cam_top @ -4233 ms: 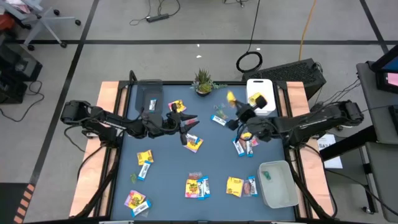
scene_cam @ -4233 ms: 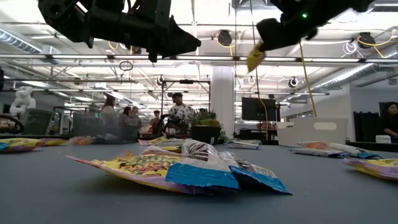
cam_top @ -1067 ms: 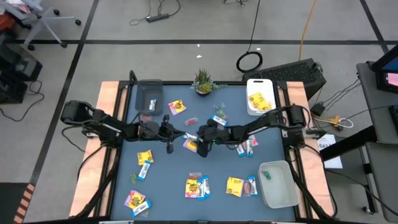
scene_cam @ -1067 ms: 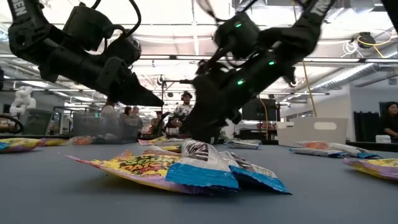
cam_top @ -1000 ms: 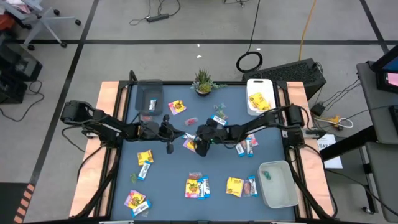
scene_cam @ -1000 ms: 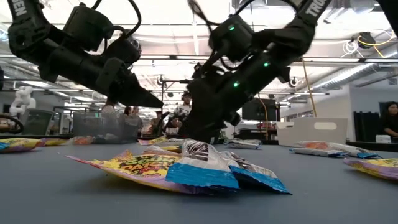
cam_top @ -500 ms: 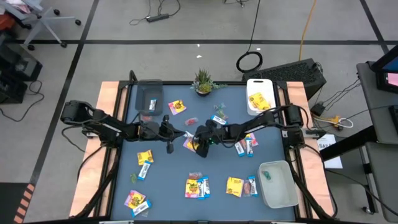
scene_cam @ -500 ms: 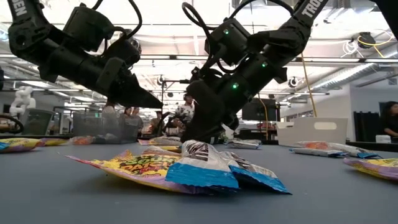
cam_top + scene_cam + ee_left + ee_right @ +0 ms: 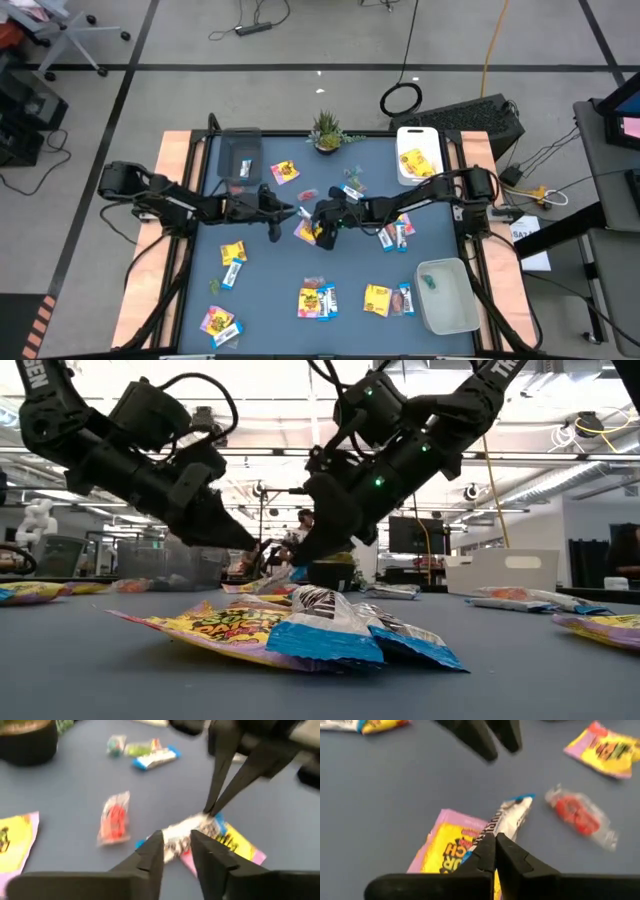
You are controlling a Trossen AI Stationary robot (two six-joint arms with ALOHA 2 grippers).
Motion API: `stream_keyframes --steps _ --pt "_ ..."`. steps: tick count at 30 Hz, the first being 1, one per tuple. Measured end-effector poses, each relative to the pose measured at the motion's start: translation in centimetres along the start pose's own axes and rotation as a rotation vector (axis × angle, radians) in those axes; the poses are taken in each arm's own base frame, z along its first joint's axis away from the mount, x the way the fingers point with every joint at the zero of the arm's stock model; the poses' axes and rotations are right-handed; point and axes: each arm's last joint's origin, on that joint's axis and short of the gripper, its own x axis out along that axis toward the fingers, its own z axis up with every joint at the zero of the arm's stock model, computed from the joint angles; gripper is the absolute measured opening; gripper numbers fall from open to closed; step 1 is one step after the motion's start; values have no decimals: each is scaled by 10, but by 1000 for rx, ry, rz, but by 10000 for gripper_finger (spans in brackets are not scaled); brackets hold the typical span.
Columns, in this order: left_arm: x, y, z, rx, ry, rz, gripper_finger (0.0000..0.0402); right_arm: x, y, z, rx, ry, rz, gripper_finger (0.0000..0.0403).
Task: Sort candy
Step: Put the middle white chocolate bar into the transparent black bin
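Candy lies scattered all over the blue desk (image 9: 270,290), and both arms meet at its middle, over a yellow-and-pink packet (image 9: 451,851) with a slim blue-and-white bar (image 9: 506,818) lying across it. From above the pair is half hidden under the arms; the right wrist view shows it plainly, the right gripper (image 9: 495,851) with its fingers pressed tight together, tips down at the near end of the bar, though whether they actually pinch the wrapper I cannot tell. The left gripper (image 9: 177,846) hangs just beside the same bar, fingers a little apart with nothing between them. A clear-wrapped red sweet (image 9: 579,816) sits near, visible in both wrist views. The low view shows a packet pile (image 9: 290,630) in the foreground. Lettering on the yellow packet is partly readable.
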Motion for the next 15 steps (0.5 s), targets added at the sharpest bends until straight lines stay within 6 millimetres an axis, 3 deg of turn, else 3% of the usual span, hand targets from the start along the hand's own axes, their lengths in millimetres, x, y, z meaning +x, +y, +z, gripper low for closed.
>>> stream_keyframes --steps 3,7,11,15 --pt "0 2 -3 18 38 -21 143 -2 3 2 -35 -17 10 1" --pt "0 -1 -4 200 42 -55 169 -4 7 5 -69 -43 21 1" --pt "-1 -8 -5 415 35 -81 177 -4 7 6 -50 -57 24 1" --pt "-2 -13 -6 518 30 -90 178 -4 7 9 -32 -86 32 0"
